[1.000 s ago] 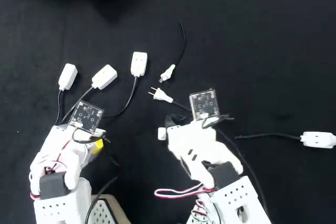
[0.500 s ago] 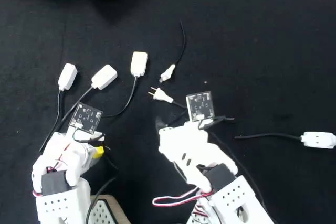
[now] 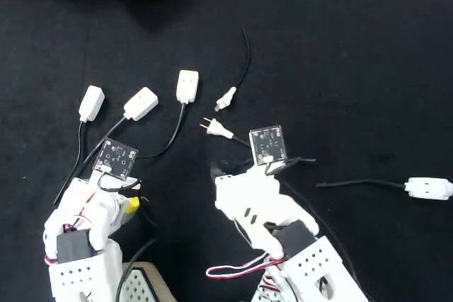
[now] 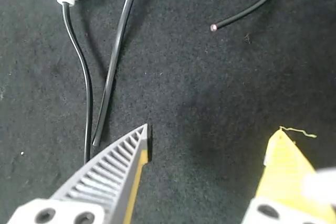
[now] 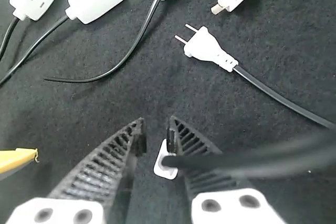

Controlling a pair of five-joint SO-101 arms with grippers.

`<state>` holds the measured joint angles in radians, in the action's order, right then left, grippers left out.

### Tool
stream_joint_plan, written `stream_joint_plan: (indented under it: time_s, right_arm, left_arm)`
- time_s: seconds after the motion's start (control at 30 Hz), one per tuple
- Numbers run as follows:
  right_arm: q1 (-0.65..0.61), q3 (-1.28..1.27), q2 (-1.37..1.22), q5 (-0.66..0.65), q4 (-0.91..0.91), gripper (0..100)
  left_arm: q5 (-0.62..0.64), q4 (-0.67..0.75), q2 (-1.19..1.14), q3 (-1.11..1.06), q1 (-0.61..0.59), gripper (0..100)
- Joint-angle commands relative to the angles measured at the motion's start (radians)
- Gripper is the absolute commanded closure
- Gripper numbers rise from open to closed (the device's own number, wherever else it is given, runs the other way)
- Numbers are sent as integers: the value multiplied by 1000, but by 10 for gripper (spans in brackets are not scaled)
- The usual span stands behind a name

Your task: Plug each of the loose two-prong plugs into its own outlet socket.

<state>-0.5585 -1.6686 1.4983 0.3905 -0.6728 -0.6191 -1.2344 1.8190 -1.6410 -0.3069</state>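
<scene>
The black surface [image 3: 354, 68] is carrying everything. Three white outlet sockets [image 3: 140, 104] are lying in a row in the upper left of the high view, and a fourth socket [image 3: 428, 187] is sitting alone at the right edge. Near the middle, a two-prong plug [image 3: 216, 129] is lying with its prongs pointing left, and a smaller plug [image 3: 225, 98] is lying just above it.

The step in hand looks like picking up a plug near the right arm. To do it well, the arm should be closing squarely on the plug's flat sides and leaving the prongs free. The cord should be trailing clear of the fingers, so the plug does not twist on the way to a socket.

The right claw [image 5: 155, 124] is hanging low over the surface with its fingers only narrowly apart. A small white plug body [image 5: 164, 167] is lying against the inner side of one finger, and its black cable [image 5: 252, 158] is running off to the right of that view. It does not look pinched yet. The left claw [image 4: 212, 132] is standing wide apart over bare cloth, holding nothing.
</scene>
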Motion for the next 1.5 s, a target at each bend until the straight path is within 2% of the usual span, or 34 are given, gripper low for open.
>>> stream_joint_plan:
  time_s: [0.0,0.43,0.63,0.87,1.0,1.23,1.33,1.47]
  right_arm:
    - [-9,30,-19,11,-3,913]
    - [-8,245,-461,49,6,911]
    - [-12,328,-627,109,8,836]
    - [-14,346,-737,133,170,836]
    - [-14,355,-800,144,196,836]
    - [8,432,-782,267,163,832]
    - [5,479,-779,367,137,832]
    - [12,489,-855,443,146,832]
  left_arm:
    - [9,0,2,2,-5,657]
    - [8,5,2,-8,-10,657]
    - [8,26,2,-15,-10,657]
    - [8,25,2,-15,-12,657]
    - [8,26,2,-15,-12,657]
    - [8,32,2,-25,-13,657]
    - [8,32,2,-25,-13,657]
    - [8,32,2,-25,-13,657]
